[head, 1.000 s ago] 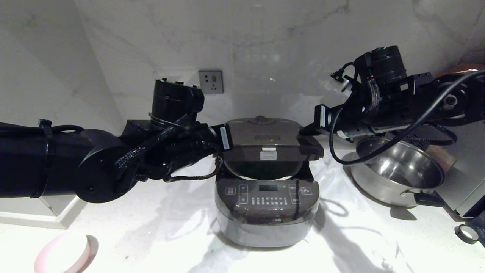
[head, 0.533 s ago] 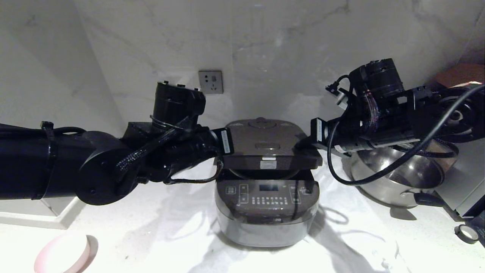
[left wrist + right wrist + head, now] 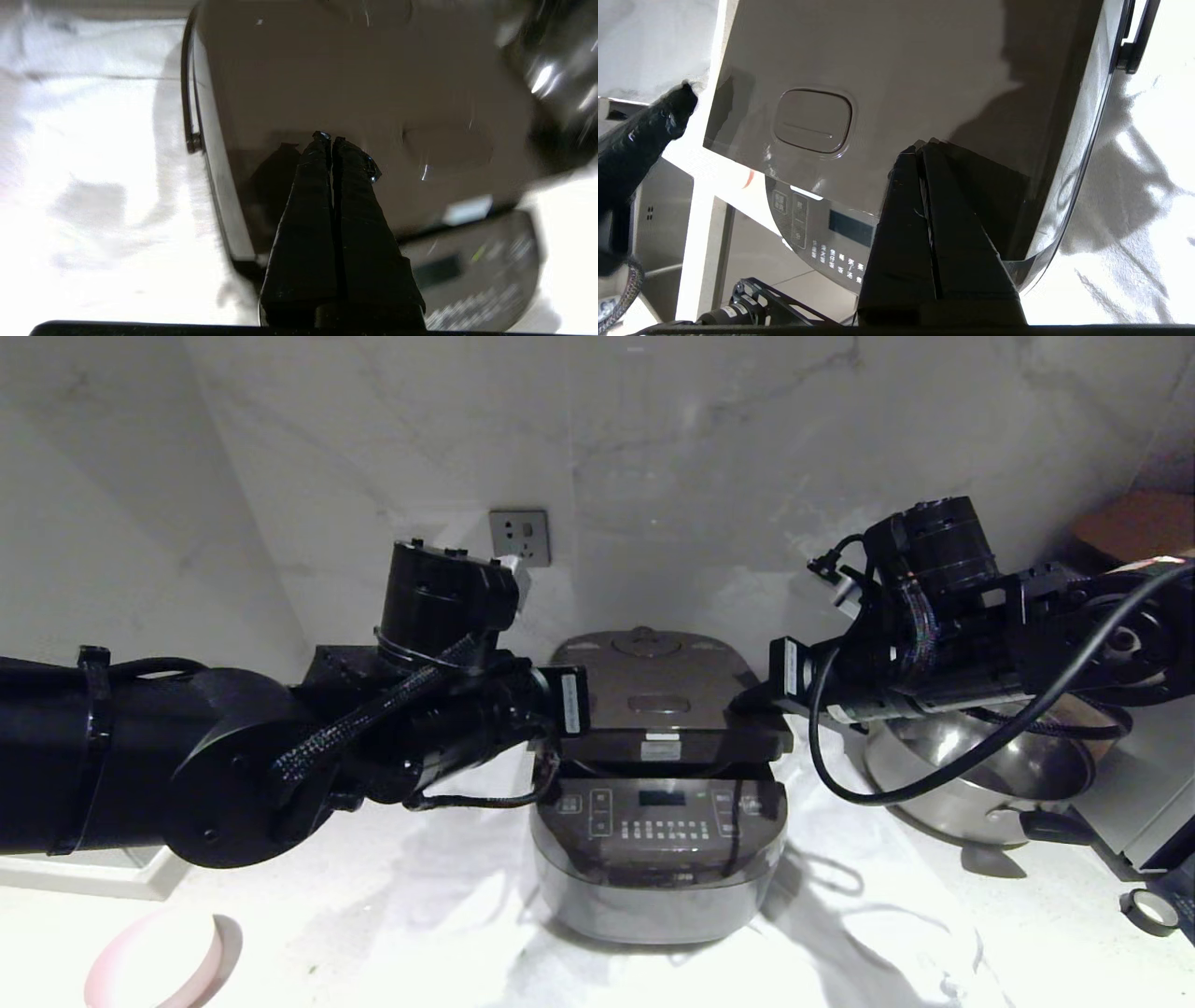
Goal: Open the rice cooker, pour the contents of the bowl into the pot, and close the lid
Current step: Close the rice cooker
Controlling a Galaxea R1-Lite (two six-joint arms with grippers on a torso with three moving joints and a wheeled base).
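A pale pink bowl sits at the near left corner of the white table, its inside not visible from here. Farther in, at the centre, stands the dark brown-grey rice cooker, its button panel and small display facing forward. Its lid is lowered almost flat, with a narrow dark gap left above the panel. The left claw has both fingers pressed together, holding nothing, with the tips on the lid's left side. The right claw is likewise fully closed and empty, its tips resting on the lid's right side, near the oval button. To the right of the cooker, behind the right arm, is a shiny steel pan with black handles. A wall socket is set in the marble wall behind.
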